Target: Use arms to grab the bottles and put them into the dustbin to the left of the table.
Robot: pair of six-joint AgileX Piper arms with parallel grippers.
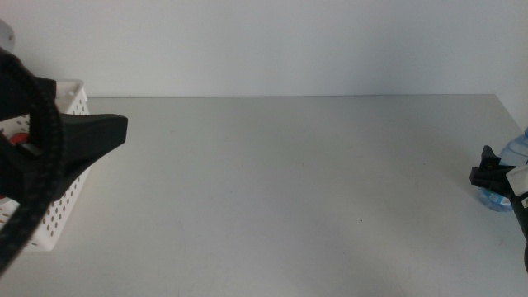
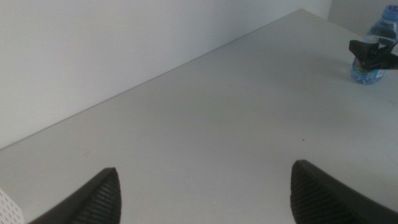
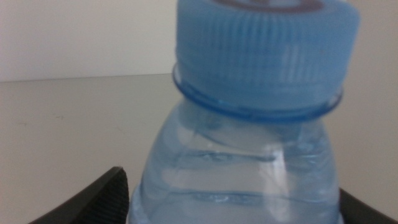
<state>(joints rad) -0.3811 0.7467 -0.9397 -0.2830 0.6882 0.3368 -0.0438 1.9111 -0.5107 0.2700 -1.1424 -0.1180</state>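
A small water bottle [image 1: 505, 191] with a blue cap [image 3: 267, 43] stands on the table [image 1: 280, 190] at its right edge. My right gripper [image 1: 493, 175] is open around it, one jaw on each side of the bottle's shoulder [image 3: 236, 180] in the right wrist view. The white perforated dustbin [image 1: 62, 186] sits at the table's left edge. Above it hangs my left gripper [image 1: 111, 130], which is open [image 2: 205, 186] with nothing between its jaws. The left wrist view shows the bottle [image 2: 372, 59] far across the table.
A white wall [image 1: 272, 41] runs along the table's back edge. The left arm's black cable [image 1: 37, 181] loops over the dustbin. Something red [image 1: 14, 140] shows behind that arm; what it is cannot be made out.
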